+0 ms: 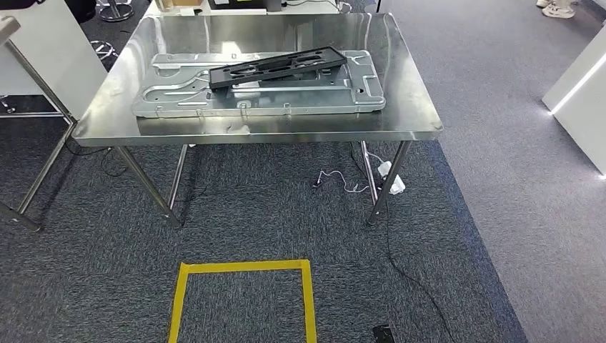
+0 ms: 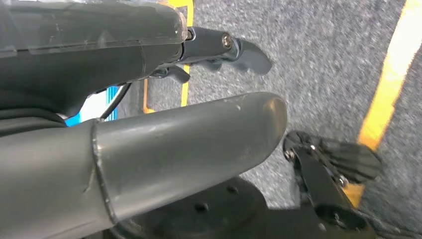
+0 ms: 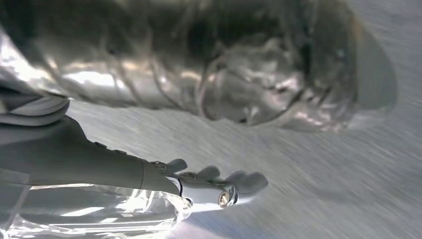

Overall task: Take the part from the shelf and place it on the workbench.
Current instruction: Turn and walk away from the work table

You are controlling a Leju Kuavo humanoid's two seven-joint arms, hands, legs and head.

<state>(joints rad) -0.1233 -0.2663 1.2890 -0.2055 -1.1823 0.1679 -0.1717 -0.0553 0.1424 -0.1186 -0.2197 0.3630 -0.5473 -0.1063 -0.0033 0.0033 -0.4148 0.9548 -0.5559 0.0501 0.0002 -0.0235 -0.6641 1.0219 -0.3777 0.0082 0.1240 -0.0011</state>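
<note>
A long black frame-like part (image 1: 279,66) lies slanted on top of a large grey stamped metal panel (image 1: 179,100), both on the steel workbench (image 1: 257,132) straight ahead. My left hand (image 2: 174,134) hangs low over the carpet, its thick thumb and dark fingers (image 2: 239,50) apart, with nothing between them. My right hand (image 3: 199,181) shows in a motion-blurred picture, its fingers (image 3: 239,181) stretched out over grey floor and holding nothing.
A yellow tape square (image 1: 243,268) marks the carpet in front of the workbench. Cables and a white adapter (image 1: 389,182) lie under its right legs. White furniture (image 1: 582,93) stands at the right, and another stand's metal legs (image 1: 36,78) at the left. A person's shoes (image 1: 557,7) are at the far right.
</note>
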